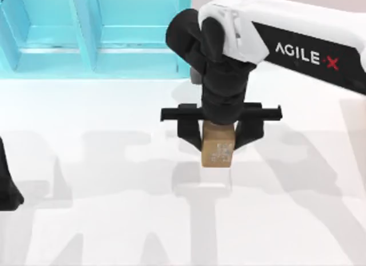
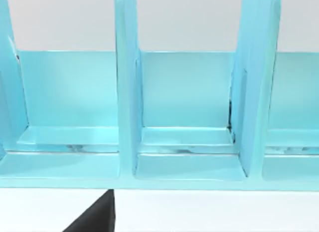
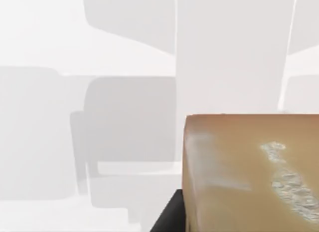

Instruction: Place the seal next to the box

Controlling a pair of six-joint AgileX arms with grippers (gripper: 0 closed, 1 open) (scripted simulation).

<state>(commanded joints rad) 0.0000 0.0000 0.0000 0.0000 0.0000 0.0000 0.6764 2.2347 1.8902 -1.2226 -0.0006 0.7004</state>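
Note:
The seal (image 1: 218, 151) is a tan-brown block with a whitish speckled face, held above the middle of the white table. My right gripper (image 1: 218, 145) reaches down from the upper right and is shut on it, one black finger on each side. A shadow lies on the table just in front of it. In the right wrist view the seal (image 3: 249, 172) sits close up, with a dark finger (image 3: 167, 219) beside it. The box (image 1: 84, 26) is a light-blue partitioned case at the table's back left, and its dividers (image 2: 127, 92) face the left wrist camera.
My left arm (image 1: 7, 189) is parked at the table's left edge. White table (image 1: 114, 220) stretches in front of the box and around the seal, crossed by grey shadows.

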